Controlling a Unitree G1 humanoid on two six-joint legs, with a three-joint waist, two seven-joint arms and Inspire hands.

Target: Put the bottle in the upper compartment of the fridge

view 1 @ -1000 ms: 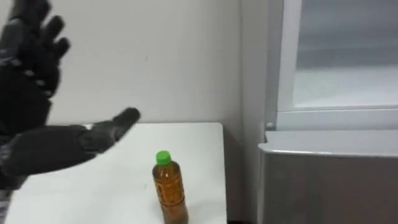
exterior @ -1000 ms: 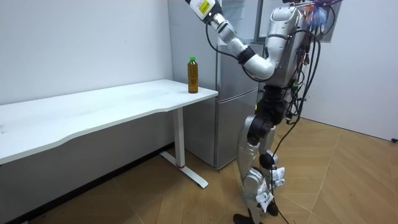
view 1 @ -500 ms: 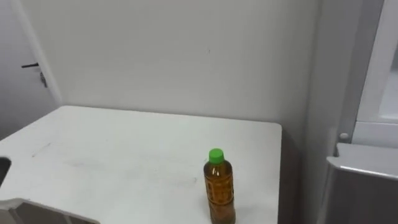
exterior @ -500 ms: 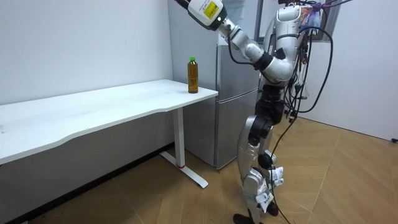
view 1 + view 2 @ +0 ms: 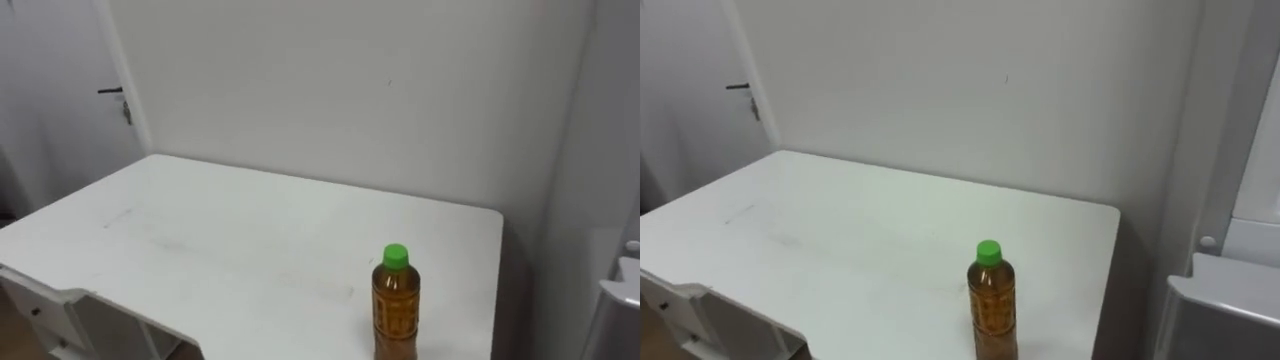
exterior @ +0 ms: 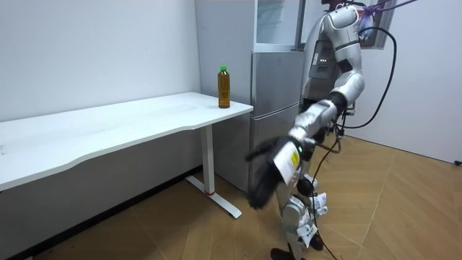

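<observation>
Bottle (image 5: pixel 396 305) stands upright on white table (image 5: pixel 250 250), label unreadable.

Bare tabletop (image 5: pixel 230 250) left of bottle (image 5: pixel 396 310)

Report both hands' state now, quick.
Left hand: low in front of the fridge, blurred; open.
Right hand: cannot be told.

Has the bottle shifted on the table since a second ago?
No. In the room view the bottle stands at the same spot as before, near the table's end beside the fridge.
</observation>
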